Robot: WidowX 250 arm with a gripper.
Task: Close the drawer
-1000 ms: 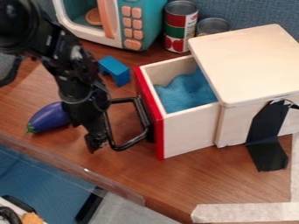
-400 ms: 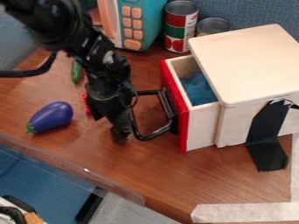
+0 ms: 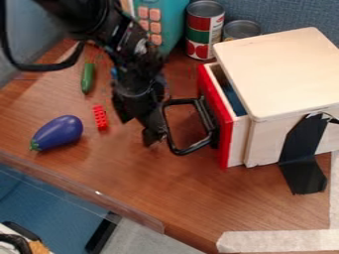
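Wood-grained tabletop (image 3: pixel 192 198) in warm brown runs across the view, with a clear strip (image 3: pixel 86 188) along its near edge and a blue surface (image 3: pixel 49 203) lower down beyond that edge. At the near right, pale tape (image 3: pixel 278 241) lies flat near the corner, and another length climbs along the right side. Black tape (image 3: pixel 303 161) comes down the side of a pale wooden cabinet (image 3: pixel 281 69) and bends out onto the tabletop.

Out of the cabinet's left side, the drawer (image 3: pixel 239 144) sticks a short way, partly open, its red front (image 3: pixel 225 131) standing a little clear of the body. Some blue material (image 3: pixel 233 100) shows in the narrow opening beneath the overhanging top. A black handle (image 3: pixel 192 149) juts leftward from the red front.

Just beside the handle's outer bar, the black gripper (image 3: pixel 151 136) hangs low over the table; I cannot tell whether its jaws are apart or together, nor whether it touches the bar. Left of it lie a purple toy eggplant (image 3: pixel 57 133), then a small red brick (image 3: pixel 100 117), and farther back a slim green toy vegetable (image 3: pixel 87 78).

At the back, a teal toy microwave (image 3: pixel 171 25) with pink buttons stands left of a can with a red and green label (image 3: pixel 204 31). A shorter can (image 3: pixel 241 30) sits beside it, before a blue fabric backdrop (image 3: pixel 285 12).
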